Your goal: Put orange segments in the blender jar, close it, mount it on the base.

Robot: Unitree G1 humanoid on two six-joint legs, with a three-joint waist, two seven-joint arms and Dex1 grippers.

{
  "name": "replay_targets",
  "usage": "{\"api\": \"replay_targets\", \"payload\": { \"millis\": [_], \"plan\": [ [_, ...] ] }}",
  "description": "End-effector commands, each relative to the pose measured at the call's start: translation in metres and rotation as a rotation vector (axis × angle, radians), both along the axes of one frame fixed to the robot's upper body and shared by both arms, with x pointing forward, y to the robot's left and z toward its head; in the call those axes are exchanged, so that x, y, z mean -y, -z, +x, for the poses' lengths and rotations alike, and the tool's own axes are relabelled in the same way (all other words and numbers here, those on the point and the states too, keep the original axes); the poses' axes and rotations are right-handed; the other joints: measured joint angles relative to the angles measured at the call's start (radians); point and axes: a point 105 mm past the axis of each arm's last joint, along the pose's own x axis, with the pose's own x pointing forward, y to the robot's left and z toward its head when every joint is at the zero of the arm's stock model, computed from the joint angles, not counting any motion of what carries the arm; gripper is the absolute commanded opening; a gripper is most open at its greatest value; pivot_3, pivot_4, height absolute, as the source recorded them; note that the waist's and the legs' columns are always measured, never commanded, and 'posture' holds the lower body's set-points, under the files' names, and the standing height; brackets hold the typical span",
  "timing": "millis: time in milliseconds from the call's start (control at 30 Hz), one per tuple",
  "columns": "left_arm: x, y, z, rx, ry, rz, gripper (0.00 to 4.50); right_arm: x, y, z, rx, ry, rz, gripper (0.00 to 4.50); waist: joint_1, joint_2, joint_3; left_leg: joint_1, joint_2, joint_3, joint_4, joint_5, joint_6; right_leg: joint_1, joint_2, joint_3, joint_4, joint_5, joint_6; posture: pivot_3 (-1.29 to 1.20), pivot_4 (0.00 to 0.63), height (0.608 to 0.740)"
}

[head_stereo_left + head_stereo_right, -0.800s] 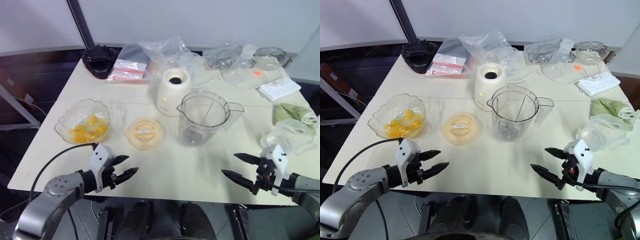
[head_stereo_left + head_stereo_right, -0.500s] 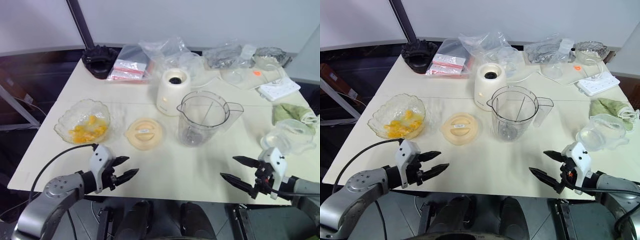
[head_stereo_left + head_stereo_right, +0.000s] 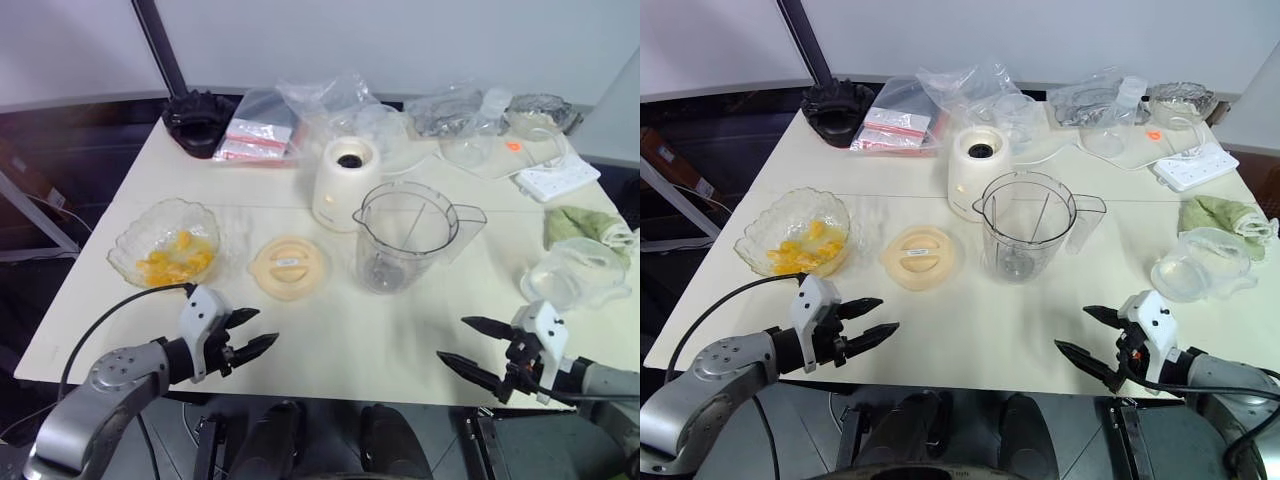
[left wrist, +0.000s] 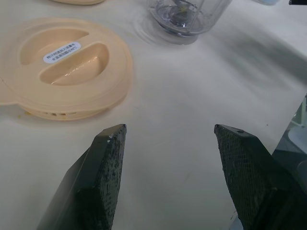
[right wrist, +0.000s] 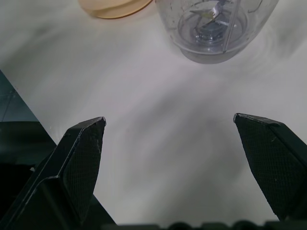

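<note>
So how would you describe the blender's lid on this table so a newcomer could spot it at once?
Start at the tall clear blender jar near the middle of the pale table. Between it and the glass bowl holding the orange segments lies the lid, flat on the tabletop. It is the only pale-orange round disc here, with a small white label on its raised central grip.

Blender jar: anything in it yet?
Empty. The blender jar stands open and upright; only its blades show through the clear wall. The orange segments sit in the glass bowl.
</note>
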Motion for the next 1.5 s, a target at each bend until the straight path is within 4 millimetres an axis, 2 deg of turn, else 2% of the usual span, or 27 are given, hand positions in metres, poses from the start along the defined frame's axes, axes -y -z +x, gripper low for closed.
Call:
{"api": "replay_targets", "payload": {
  "millis": [33, 133, 267, 300, 400, 433, 533, 633, 733, 900, 1133, 1267, 1500],
  "plan": [
    [0.002, -0.010, -0.001, 0.042, 0.009, 0.005, 3.05, -0.005, -0.006, 0.001, 0.040, -0.024, -0.002, 4.49, 0.000, 0.000, 0.000, 0.000, 0.000, 0.000, 0.000, 0.000, 0.000, 0.000, 0.000, 0.000, 0.000, 0.000, 0.000, 0.00, 0.150, 0.740],
    [-0.002, -0.012, 0.003, 0.058, 0.005, 0.052, 3.05, -0.007, -0.008, 0.004, 0.056, -0.033, -0.005, 4.49, 0.000, 0.000, 0.000, 0.000, 0.000, 0.000, 0.000, 0.000, 0.000, 0.000, 0.000, 0.000, 0.000, 0.000, 0.000, 0.00, 0.150, 0.740],
    [-0.015, -0.024, 0.016, 0.092, -0.002, 0.123, 3.05, -0.014, -0.017, 0.009, 0.101, -0.062, -0.011, 4.49, 0.000, 0.000, 0.000, 0.000, 0.000, 0.000, 0.000, 0.000, 0.000, 0.000, 0.000, 0.000, 0.000, 0.000, 0.000, 0.00, 0.150, 0.740],
    [-0.022, -0.031, 0.021, 0.108, 0.005, 0.154, 3.05, -0.021, -0.022, 0.009, 0.118, -0.092, -0.013, 4.49, 0.000, 0.000, 0.000, 0.000, 0.000, 0.000, 0.000, 0.000, 0.000, 0.000, 0.000, 0.000, 0.000, 0.000, 0.000, 0.00, 0.150, 0.740],
    [-0.048, -0.060, 0.038, 0.169, 0.062, 0.328, 3.05, -0.066, -0.043, -0.006, 0.154, -0.275, 0.002, 4.49, 0.000, 0.000, 0.000, 0.000, 0.000, 0.000, 0.000, 0.000, 0.000, -0.002, 0.001, 0.000, 0.001, 0.000, 0.000, 0.00, 0.150, 0.740],
    [-0.056, -0.070, 0.044, 0.197, 0.079, 0.392, 3.05, -0.076, -0.051, -0.005, 0.180, -0.292, 0.019, 4.49, -0.002, -0.001, 0.001, 0.000, 0.001, 0.000, -0.001, 0.000, 0.000, -0.003, 0.002, 0.000, 0.002, 0.000, 0.000, 0.00, 0.150, 0.740],
    [-0.078, -0.087, 0.059, 0.254, 0.111, 0.543, 3.05, -0.085, -0.065, 0.003, 0.226, -0.262, 0.059, 4.49, -0.003, -0.002, 0.001, 0.000, 0.002, 0.001, -0.001, 0.000, 0.000, -0.002, 0.002, -0.001, 0.001, 0.000, -0.001, 0.00, 0.150, 0.740],
    [-0.113, -0.096, 0.079, 0.301, 0.119, 0.758, 3.05, -0.093, -0.066, 0.004, 0.220, -0.249, 0.089, 4.49, 0.002, -0.003, 0.001, 0.000, 0.000, 0.002, -0.002, 0.000, 0.001, -0.002, 0.000, 0.000, -0.001, 0.001, -0.001, 0.00, 0.150, 0.740],
    [-0.149, -0.104, 0.105, 0.323, 0.115, 0.937, 3.05, -0.101, -0.057, -0.005, 0.189, -0.252, 0.102, 4.49, 0.014, -0.004, 0.002, -0.002, 0.000, 0.001, -0.003, 0.000, 0.001, -0.004, -0.001, -0.001, -0.002, 0.001, -0.001, 0.00, 0.150, 0.740],
    [-0.169, -0.095, 0.134, 0.302, 0.150, 1.044, 3.05, -0.099, -0.050, -0.009, 0.182, -0.213, 0.098, 4.49, 0.026, -0.005, 0.002, -0.002, -0.001, 0.001, -0.004, 0.000, 0.001, -0.005, 0.000, -0.001, -0.001, 0.003, 0.003, 0.00, 0.150, 0.740],
    [-0.158, -0.069, 0.150, 0.187, 0.271, 1.003, 3.05, -0.094, -0.040, -0.012, 0.177, -0.197, 0.067, 4.49, 0.021, -0.013, 0.003, -0.002, -0.001, 0.001, 0.000, 0.000, 0.002, -0.003, 0.003, -0.002, 0.000, 0.005, 0.007, 0.00, 0.150, 0.740],
    [-0.140, -0.058, 0.156, 0.127, 0.286, 0.877, 3.05, -0.093, -0.035, -0.010, 0.180, -0.176, 0.063, 4.49, 0.021, -0.017, 0.004, -0.002, -0.001, 0.001, 0.001, 0.000, 0.002, -0.003, 0.004, -0.002, 0.001, 0.005, 0.008, 0.00, 0.150, 0.740],
    [-0.129, -0.044, 0.166, 0.080, 0.280, 0.929, 3.05, -0.091, -0.036, -0.007, 0.178, -0.152, 0.059, 4.49, 0.011, -0.020, 0.004, -0.002, -0.001, 0.001, 0.002, 0.000, 0.002, -0.003, 0.004, -0.002, 0.003, 0.006, 0.009, 0.00, 0.150, 0.740]
  ]
}}
